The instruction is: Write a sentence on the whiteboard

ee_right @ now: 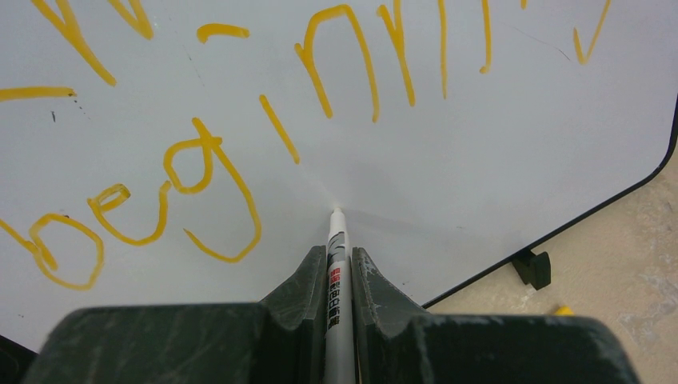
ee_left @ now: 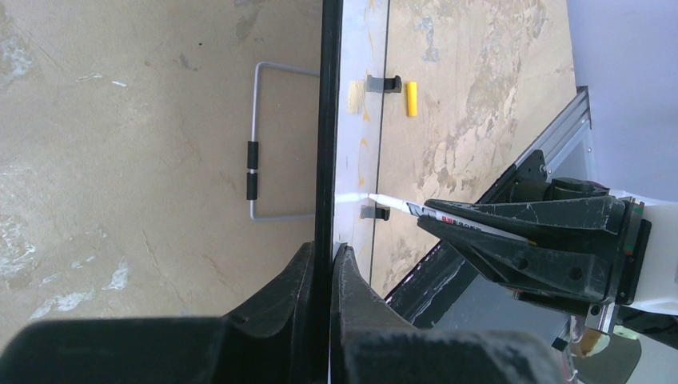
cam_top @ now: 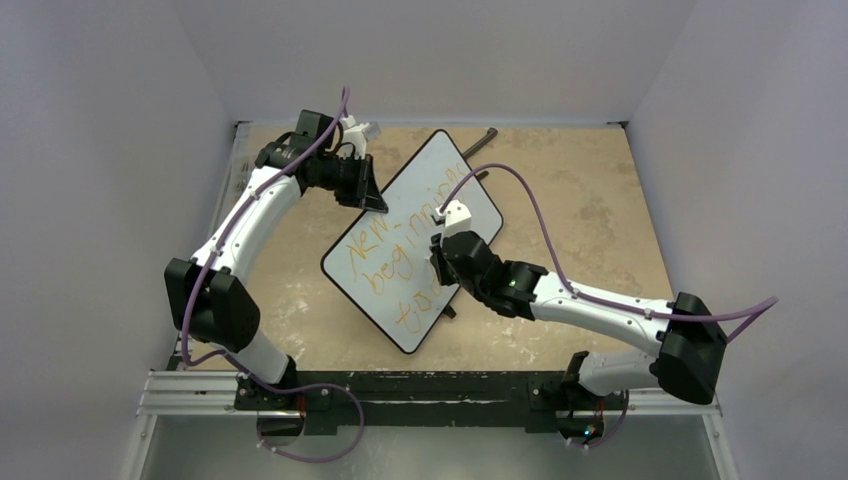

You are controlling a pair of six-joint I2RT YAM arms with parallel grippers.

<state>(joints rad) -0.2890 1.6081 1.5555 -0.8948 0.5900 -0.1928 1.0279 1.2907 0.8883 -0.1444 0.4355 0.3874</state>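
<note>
The whiteboard (cam_top: 445, 170) lies slanted mid-table, white with a thin black rim. The sentence (cam_top: 385, 262) runs in orange slanted lines, partly hidden under my right gripper. In the left wrist view the whiteboard (ee_left: 326, 120) shows edge-on, and my left gripper (ee_left: 324, 254) is shut on its rim. My left gripper (cam_top: 372, 195) sits at the board's upper left edge. My right gripper (ee_right: 338, 254) is shut on a white pen (ee_right: 337, 240) whose tip rests against the whiteboard (ee_right: 480, 160), below the orange word "beginn" (ee_right: 200, 160). From above, my right gripper (cam_top: 440, 262) hangs over the board's lower right part.
A yellow pen cap (ee_left: 412, 98) lies on the tan table beside the board. A grey wire stand (ee_left: 254, 168) lies behind the board. Two of the board's small black feet (ee_right: 534, 266) show. A metal rail (cam_top: 400, 395) runs along the near edge. White walls close in on three sides.
</note>
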